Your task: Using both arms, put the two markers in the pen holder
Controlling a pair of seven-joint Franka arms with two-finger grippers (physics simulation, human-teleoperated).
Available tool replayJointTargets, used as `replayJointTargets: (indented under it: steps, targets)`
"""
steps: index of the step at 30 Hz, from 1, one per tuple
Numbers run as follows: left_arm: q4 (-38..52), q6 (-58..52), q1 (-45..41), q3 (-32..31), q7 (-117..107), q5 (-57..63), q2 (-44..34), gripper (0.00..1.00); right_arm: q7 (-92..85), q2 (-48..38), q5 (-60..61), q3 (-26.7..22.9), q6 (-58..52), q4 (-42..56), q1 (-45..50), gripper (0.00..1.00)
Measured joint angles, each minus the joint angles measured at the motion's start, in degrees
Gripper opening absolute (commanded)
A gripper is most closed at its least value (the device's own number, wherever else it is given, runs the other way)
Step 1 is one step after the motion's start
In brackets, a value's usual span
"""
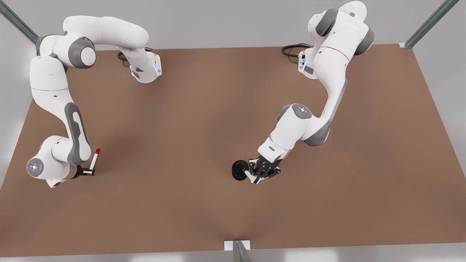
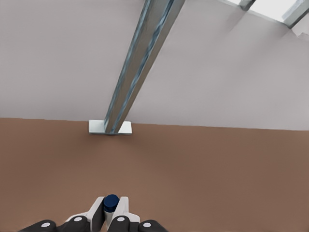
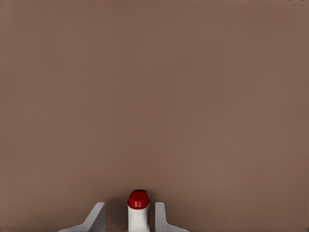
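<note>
Under me spreads a brown table (image 1: 189, 153), bare across its middle. Grey metal struts (image 1: 429, 22) slant in at the upper corners, and another strut (image 1: 241, 251) meets its bottom edge on a white foot.

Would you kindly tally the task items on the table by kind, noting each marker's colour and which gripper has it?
Markers: 2, namely the red marker between the right gripper's open fingers and the blue marker clamped in the left gripper.
Pen holders: 1, the black pen holder standing beside the left gripper.
Total: 3 items.
</note>
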Motion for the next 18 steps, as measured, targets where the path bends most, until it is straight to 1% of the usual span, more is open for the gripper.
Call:
replayJointTargets:
  steps: [4,6,7,9,12,18]
  targets:
    - [-6.84,5.18,0.37,0.01,-1.82,0.01,0.05,0.21,-0.2,0.03,-0.56,-0.05,0.01,0.0,-0.18,0.51]
    - [-9.31,7.49,0.43,0.04,-2.53,0.0,-0.17,0.21,-0.29,0.05,-0.68,-0.06,-0.01,0.0,-0.24,0.45]
    - [-9.79,8.44,0.44,0.02,-2.84,-0.02,-0.18,0.21,-0.32,0.08,-0.72,-0.06,0.01,0.0,-0.27,0.44]
    - [-10.17,10.01,0.49,0.0,-3.41,-0.05,-0.12,0.21,-0.39,0.13,-0.76,-0.07,0.06,0.0,-0.3,0.39]
    - [-10.26,11.71,0.54,0.04,-4.12,-0.09,0.02,0.21,-0.48,0.22,-0.79,-0.07,0.16,0.0,-0.32,0.39]
    - [-10.76,13.51,0.52,0.28,-5.19,-0.15,1.19,0.21,-0.61,0.23,-0.74,-0.06,0.28,0.0,-0.22,0.32]
